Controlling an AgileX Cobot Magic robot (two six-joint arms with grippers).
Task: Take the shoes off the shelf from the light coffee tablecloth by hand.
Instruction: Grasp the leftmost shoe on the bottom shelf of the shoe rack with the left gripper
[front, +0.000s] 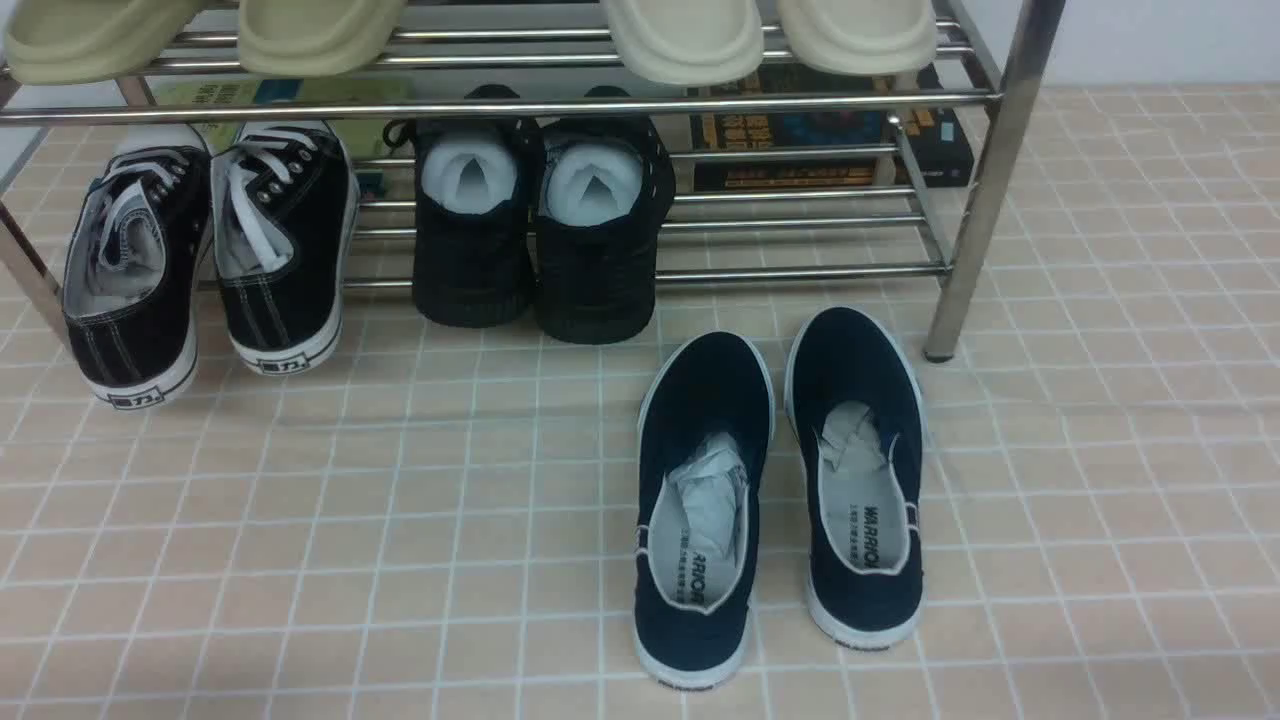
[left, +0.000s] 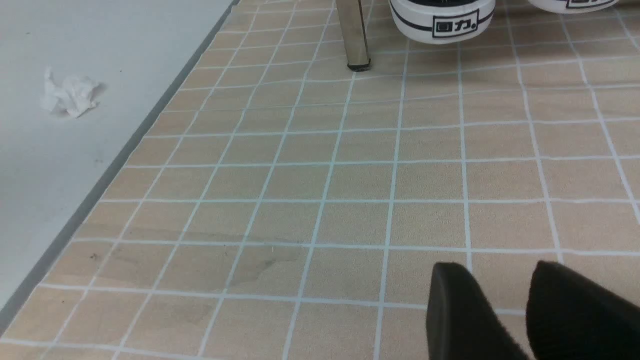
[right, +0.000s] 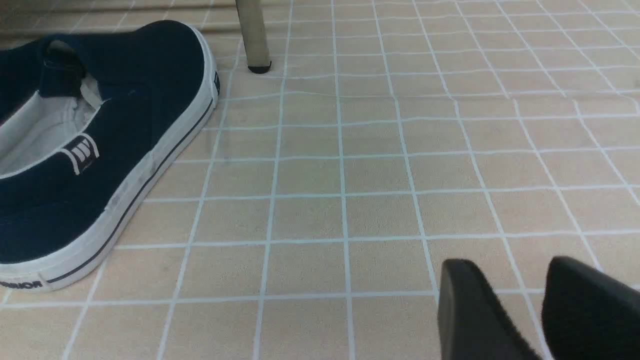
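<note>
On the lower tier of the shelf (front: 985, 200), towards its left end, find the shoes (front: 115, 350), heels overhanging the front tube above the light coffee tablecloth (front: 400, 550). Can see the left gripper (left: 497, 267) and right gripper (right: 510, 262), each with jaws modestly parted and grasping nothing. Could snag a sole on the front tube if pulling out before lifting enough, or twist a shoe loose if pinching only its soft collar. Might also nudge the black mesh shoes (front: 595, 270) by approaching too wide, or bump the navy slip-ons (front: 700, 640) by carrying too low towards the right. Note toes pointing into the shelf, away from the robot; read both long axes as running roughly front to back, with the leftmost slanting slightly right towards its toe.
</note>
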